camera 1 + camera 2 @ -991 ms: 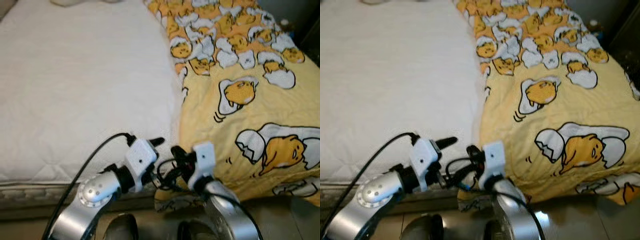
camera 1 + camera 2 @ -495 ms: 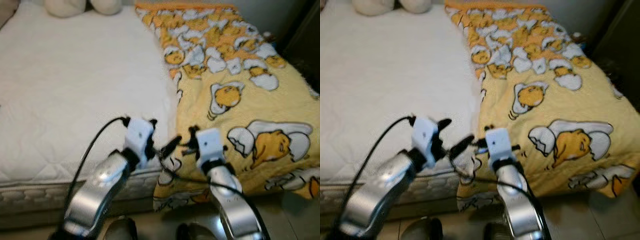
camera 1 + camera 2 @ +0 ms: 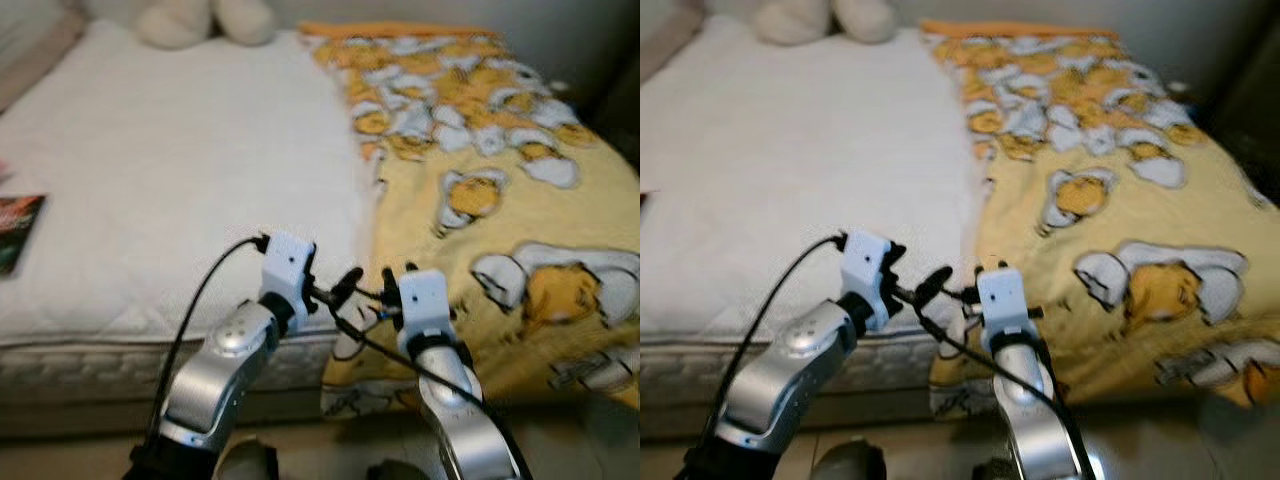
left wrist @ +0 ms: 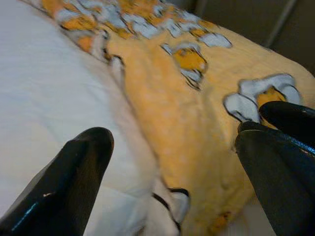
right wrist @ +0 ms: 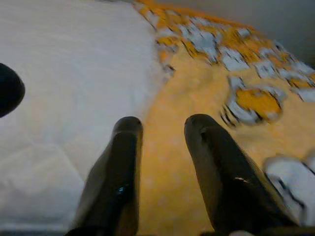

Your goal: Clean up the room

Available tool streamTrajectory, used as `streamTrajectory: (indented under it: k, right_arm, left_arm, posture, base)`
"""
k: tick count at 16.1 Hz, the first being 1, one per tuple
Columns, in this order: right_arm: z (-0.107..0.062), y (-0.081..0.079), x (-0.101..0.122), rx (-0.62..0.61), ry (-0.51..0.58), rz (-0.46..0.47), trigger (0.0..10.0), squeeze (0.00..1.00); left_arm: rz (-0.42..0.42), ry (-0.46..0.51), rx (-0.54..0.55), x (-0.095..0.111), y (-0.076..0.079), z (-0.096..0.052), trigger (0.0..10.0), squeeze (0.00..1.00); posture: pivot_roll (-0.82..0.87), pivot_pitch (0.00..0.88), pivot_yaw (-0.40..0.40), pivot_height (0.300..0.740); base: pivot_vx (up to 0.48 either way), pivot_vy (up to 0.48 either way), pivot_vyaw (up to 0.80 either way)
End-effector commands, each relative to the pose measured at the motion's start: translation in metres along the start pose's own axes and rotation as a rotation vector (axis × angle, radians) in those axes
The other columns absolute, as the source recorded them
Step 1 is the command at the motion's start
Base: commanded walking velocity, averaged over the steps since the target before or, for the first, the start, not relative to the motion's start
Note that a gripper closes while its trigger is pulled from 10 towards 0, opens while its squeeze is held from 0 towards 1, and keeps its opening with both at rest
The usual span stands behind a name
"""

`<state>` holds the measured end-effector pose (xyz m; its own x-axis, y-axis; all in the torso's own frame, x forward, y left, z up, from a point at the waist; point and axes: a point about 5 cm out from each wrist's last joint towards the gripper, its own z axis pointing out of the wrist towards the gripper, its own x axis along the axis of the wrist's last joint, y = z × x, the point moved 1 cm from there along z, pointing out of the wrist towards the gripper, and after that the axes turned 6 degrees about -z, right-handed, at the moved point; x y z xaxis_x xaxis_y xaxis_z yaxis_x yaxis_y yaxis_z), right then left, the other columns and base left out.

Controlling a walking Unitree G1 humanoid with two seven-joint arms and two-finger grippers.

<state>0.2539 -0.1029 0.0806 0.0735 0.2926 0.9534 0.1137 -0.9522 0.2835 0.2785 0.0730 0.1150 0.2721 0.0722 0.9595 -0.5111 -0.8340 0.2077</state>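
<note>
Arms raised, fingers (image 3: 340, 290) spread over blanket (image 3: 480, 210)

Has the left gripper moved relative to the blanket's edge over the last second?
Cannot tell: the left gripper sits by the yellow blanket edge as before; the camera itself shifted.

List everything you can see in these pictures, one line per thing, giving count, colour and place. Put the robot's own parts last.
Bed: one, white quilted mattress top, spanning the scene in front of the robot.
Blanket: one, yellow with white and orange cartoon egg figures, spread over the bed's right side and hanging over its near edge.
Plush toy: one, cream, at the far end of the bed; blurred.
Booklet: one, dark with red, flat at the bed's left edge.
Floor: pale strip below the bed.
Left gripper: one, black fingers, open, at the blanket's near edge.
Right gripper: one, black fingers, open, over the blanket.
</note>
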Motion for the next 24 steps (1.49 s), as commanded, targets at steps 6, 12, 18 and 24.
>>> streamTrajectory:
  k: [6, 12, 18, 24]
  right_arm:
    - [-0.009, 0.048, -0.038, -0.155, -0.105, 0.03, 10.0, 1.0]
    - [-0.01, 0.053, -0.033, -0.178, -0.055, 0.013, 10.0, 0.0]
    - [-0.006, 0.055, -0.035, -0.188, -0.064, 0.01, 10.0, 0.0]
    - [-0.012, 0.059, -0.038, -0.234, -0.039, 0.066, 10.0, 0.0]
  left_arm:
    - [-0.049, 0.123, 0.374, 0.035, -0.083, -0.013, 10.0, 0.0]
    - [0.037, 0.086, 0.517, 0.039, -0.12, -0.006, 10.0, 0.0]
    - [-0.018, 0.19, 0.382, 0.059, -0.105, 0.011, 10.0, 0.0]
    - [0.016, 0.225, 0.42, 0.075, -0.121, 0.01, 10.0, 0.0]
  posture:
    - [-0.01, 0.01, -0.006, 0.714]
    - [-0.03, 0.0, -0.009, 0.714]
    - [-0.04, 0.0, -0.001, 0.714]
    - [-0.03, 0.0, 0.009, 0.714]
  base:
    - [0.0, 0.0, 0.0]
    - [0.0, 0.0, 0.0]
    - [0.0, 0.0, 0.0]
    - [0.0, 0.0, 0.0]
